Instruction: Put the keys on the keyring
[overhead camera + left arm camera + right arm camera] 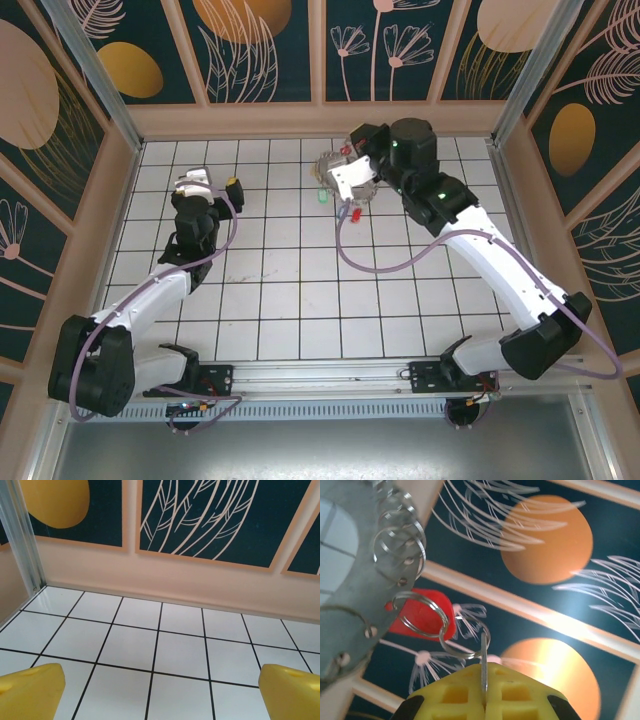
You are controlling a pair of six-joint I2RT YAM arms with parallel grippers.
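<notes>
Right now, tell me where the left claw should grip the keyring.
Probably the keyring plate's flat band, one finger through its wide hole, coming from the left, opposite the right claw: the plate is thin, and loops crowd the rim.

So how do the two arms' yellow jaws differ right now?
The left jaws stand wide apart and empty; the right jaws are shut on a thin wire loop linked to the keyring. The left jaws face bare tiles; the right jaws face the patterned wall. Both are yellow.
</notes>
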